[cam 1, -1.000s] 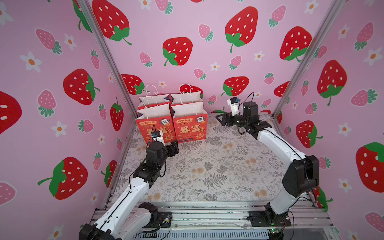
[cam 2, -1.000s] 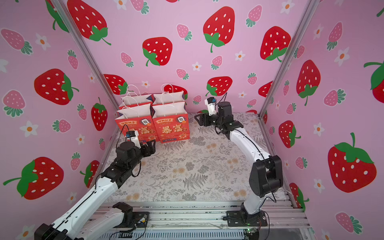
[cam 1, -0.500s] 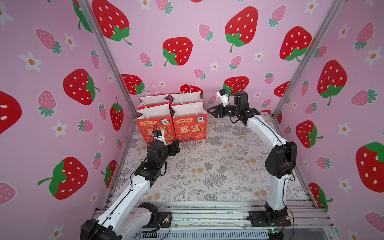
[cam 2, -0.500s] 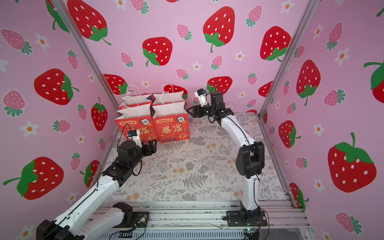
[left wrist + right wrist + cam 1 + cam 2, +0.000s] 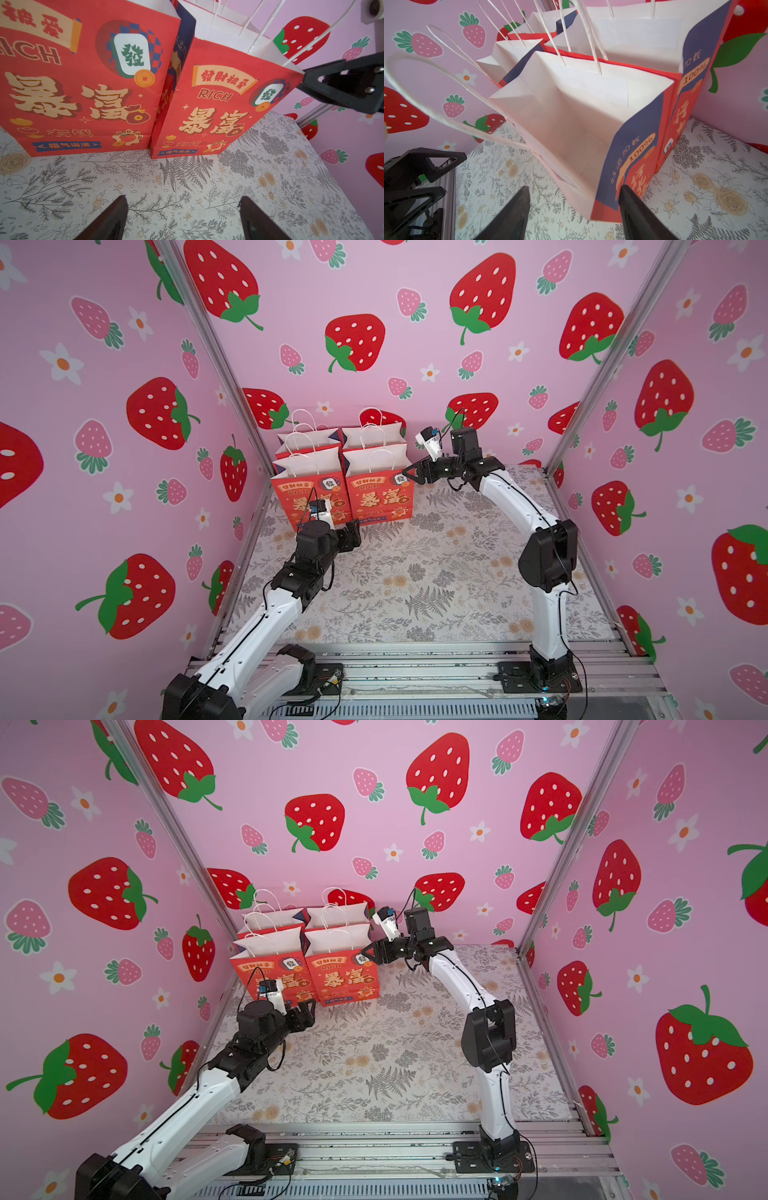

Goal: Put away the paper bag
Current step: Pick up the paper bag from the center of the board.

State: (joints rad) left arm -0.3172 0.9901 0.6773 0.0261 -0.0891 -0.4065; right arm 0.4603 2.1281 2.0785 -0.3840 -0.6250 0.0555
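Pink strawberry-print walls [image 5: 415,302] close in three sides of the scene. A floral-patterned surface [image 5: 415,572] covers the floor between them.

Four red paper bags [image 5: 380,497] stand upright in the far corner on the robot's left, in two rows of two, pressed side to side. Their mouths are open and the insides are white.

The right arm [image 5: 511,497] reaches across the back of the surface toward the front right bag [image 5: 345,977]. The left arm [image 5: 266,614] stretches forward along the left wall.

The right gripper [image 5: 409,476] is at the top outer corner of that bag. In the right wrist view its jaws stand apart, with the bag's rim corner and navy side panel [image 5: 629,135] between them. I cannot tell whether either finger touches the paper.

The left gripper [image 5: 355,529] is held well above the surface just in front of the front left bag [image 5: 83,83]. Its jaws are spread wide, with only patterned cloth between them.

White twisted handles [image 5: 446,99] rise from each bag's rim.
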